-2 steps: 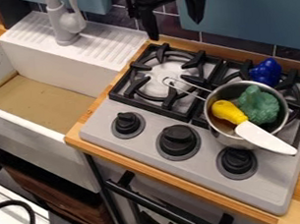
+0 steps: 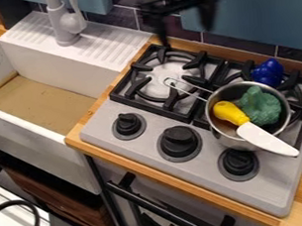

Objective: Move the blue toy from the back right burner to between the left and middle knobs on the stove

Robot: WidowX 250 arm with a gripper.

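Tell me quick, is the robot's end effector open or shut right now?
End effector: open, fingers apart, holding nothing, near the stove's back edge.

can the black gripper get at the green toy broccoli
Probably yes: the gripper hangs open, and the broccoli sits uncovered in the silver metal pot, though a yellow-handled white knife is close.

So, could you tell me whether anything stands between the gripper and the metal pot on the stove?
Nothing visible stands between the gripper and the metal pot; the blue object behind the pot looks off to the side.
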